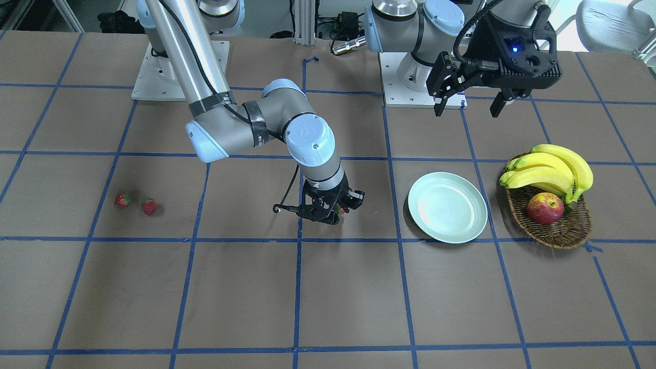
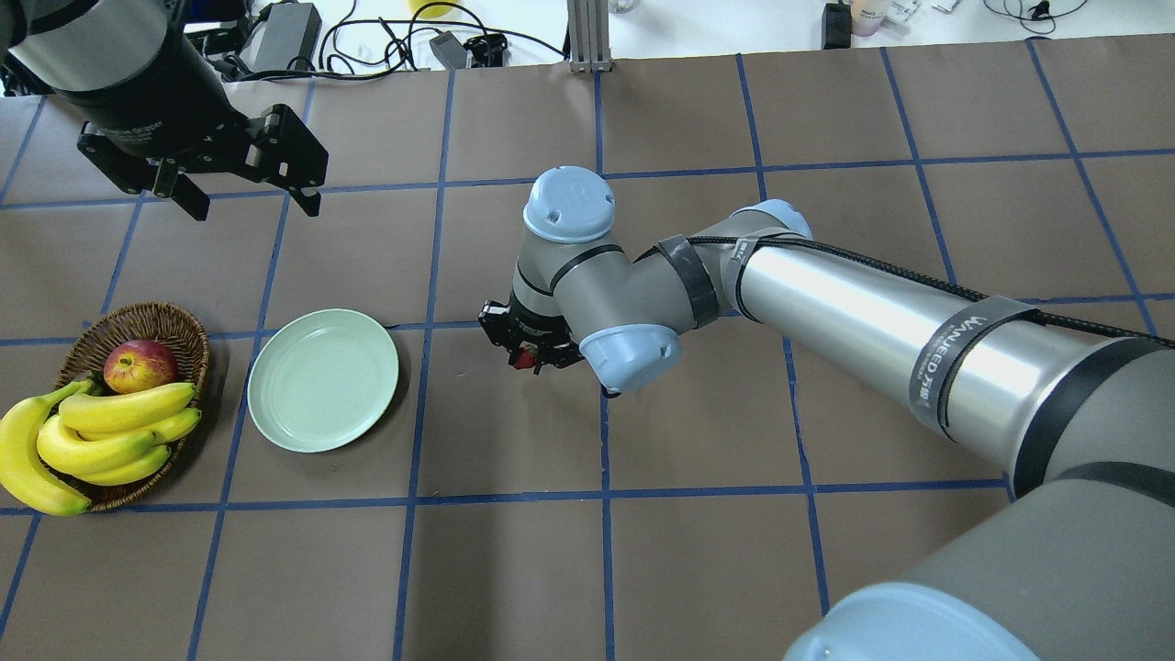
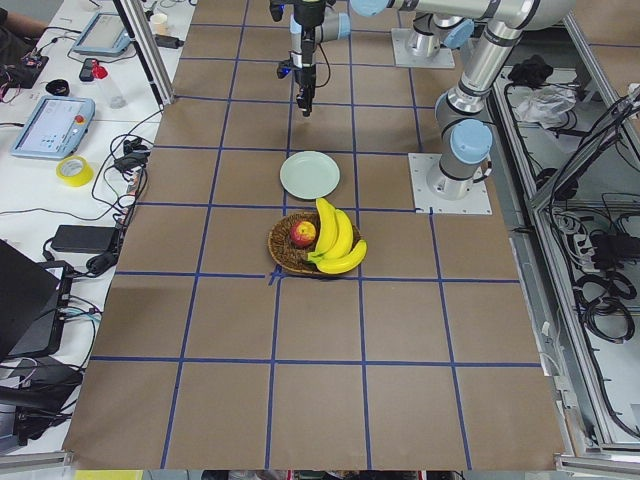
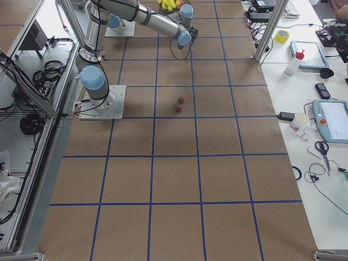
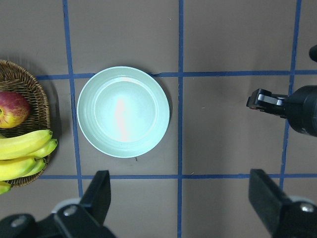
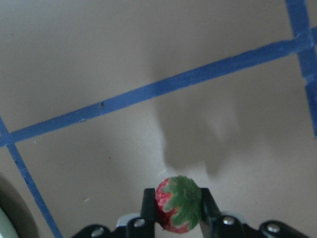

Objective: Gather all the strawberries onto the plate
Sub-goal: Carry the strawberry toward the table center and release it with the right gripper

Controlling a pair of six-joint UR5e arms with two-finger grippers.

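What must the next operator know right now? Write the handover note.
Right gripper: shut on a strawberry, held above the table, short of the plate.
Left gripper: open, empty, hovering high.
Plate: empty.
Two strawberries lie on the table, on the robot's right.
Done: one picked.
Left: drop it in the plate, then fetch the other two.

I had overhead and front cameras facing each other, both sharing the plate (image 2: 321, 381); side cameras sat far off.
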